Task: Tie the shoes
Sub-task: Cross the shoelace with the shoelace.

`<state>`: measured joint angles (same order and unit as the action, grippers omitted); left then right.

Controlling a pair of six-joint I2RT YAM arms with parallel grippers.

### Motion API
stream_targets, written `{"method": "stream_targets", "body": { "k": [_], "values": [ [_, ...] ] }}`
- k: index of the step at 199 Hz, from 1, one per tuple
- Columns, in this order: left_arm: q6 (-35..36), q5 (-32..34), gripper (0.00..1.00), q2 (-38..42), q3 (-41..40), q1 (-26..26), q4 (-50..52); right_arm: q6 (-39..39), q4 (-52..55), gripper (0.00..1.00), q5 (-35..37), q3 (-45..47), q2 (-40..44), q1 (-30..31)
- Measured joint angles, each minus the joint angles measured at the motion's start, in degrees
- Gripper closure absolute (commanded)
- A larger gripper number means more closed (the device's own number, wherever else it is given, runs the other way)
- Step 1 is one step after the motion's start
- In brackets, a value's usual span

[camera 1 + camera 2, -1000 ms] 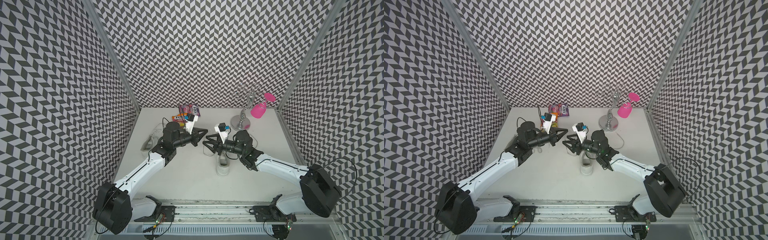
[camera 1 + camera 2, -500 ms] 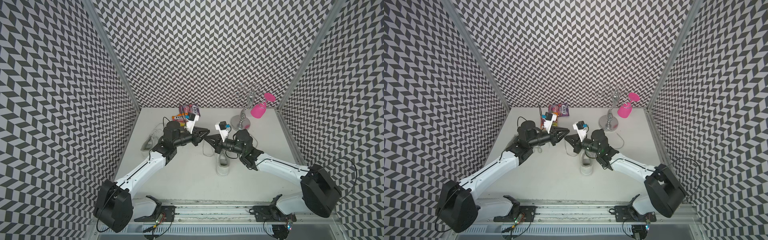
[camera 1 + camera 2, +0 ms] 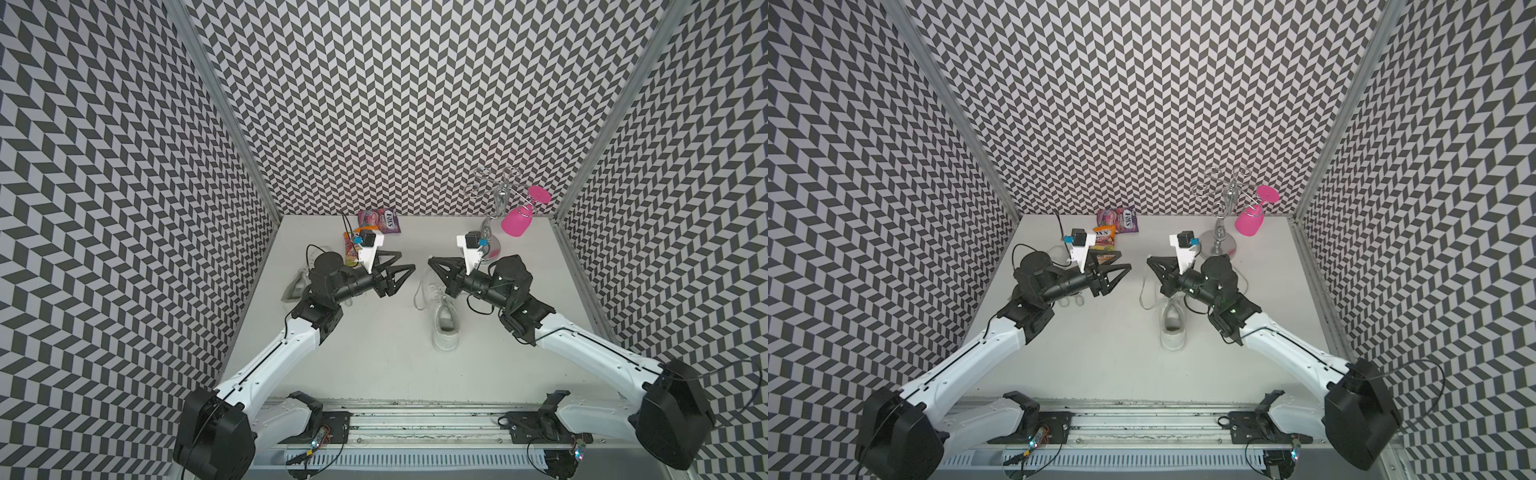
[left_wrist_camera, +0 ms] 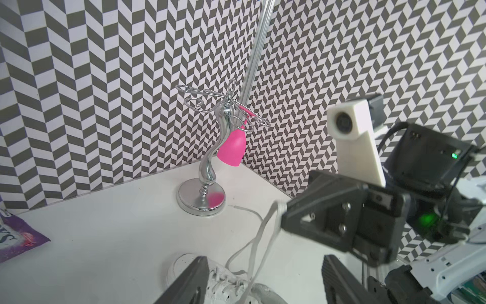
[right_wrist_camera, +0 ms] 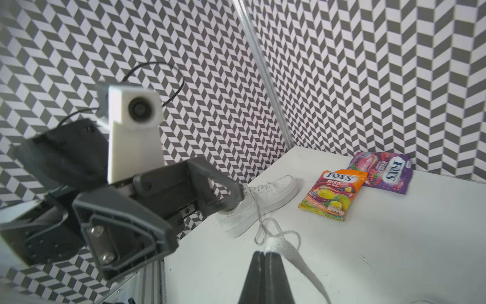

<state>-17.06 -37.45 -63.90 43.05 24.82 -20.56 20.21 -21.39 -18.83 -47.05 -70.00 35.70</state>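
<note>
One white shoe (image 3: 444, 320) lies mid-table, heel toward the front; it also shows in a top view (image 3: 1173, 328) and in the left wrist view (image 4: 228, 287). Its lace (image 5: 298, 263) rises to my right gripper (image 3: 432, 262) (image 5: 265, 259), which is shut on it above the toe. My left gripper (image 3: 406, 261) (image 4: 265, 276) faces it a short gap away, open, with nothing between its fingers. The other shoe (image 5: 263, 202) (image 3: 297, 286) lies by the left wall, partly hidden under my left arm.
Two candy bags, one orange (image 5: 331, 192) and one purple (image 5: 381, 171), lie at the back near the second shoe. A chrome glass stand (image 3: 492, 224) with a pink glass (image 3: 517, 220) hanging on it stands at the back right.
My left gripper has opened and let go of the lace. My right gripper has shut on the lace and pulled back and up a little, to the right.
</note>
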Motion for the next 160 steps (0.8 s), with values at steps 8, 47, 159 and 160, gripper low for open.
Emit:
{"method": "stream_targets", "body": {
  "k": [8,47,159,160],
  "values": [
    [0.48,-0.11,0.23,0.33,-1.64,0.04,-1.38,0.55,0.85,1.0,0.44,-0.07,0.7,-0.46],
    [3.23,-3.02,0.23,-5.18,-3.98,1.97,-7.43,3.76,4.31,1.0,2.49,-0.13,3.39,-2.89],
    [12.85,-6.69,0.45,-26.38,8.24,10.01,-10.62,6.43,7.32,1.0,5.18,0.96,7.85,-5.4],
    [12.92,-6.78,0.46,-26.51,8.37,10.05,-10.58,6.43,7.32,1.0,5.18,0.96,7.85,-5.42]
  ]
}}
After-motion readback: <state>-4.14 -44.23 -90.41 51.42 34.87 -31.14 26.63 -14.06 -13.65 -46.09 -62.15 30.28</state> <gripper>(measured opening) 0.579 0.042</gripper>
